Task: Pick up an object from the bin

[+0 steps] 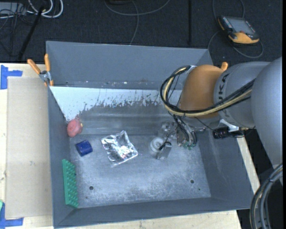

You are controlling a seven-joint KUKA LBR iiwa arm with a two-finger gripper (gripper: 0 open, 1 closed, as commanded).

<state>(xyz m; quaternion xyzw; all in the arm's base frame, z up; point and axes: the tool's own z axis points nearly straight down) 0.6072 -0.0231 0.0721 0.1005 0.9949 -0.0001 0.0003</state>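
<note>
The gripper (162,148) hangs low near crumpled foil (118,148), possibly touching the bin (148,185) floor.

One each: lump (74,127), block (84,148), wrapper (119,148), strip (70,182)

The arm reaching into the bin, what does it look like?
The arm is thick, rounded and silver-grey, with dark lettering on one link. An orange cover wraps the wrist, and black and yellow cables loop around it. The end effector is small, grey and metallic.
</note>
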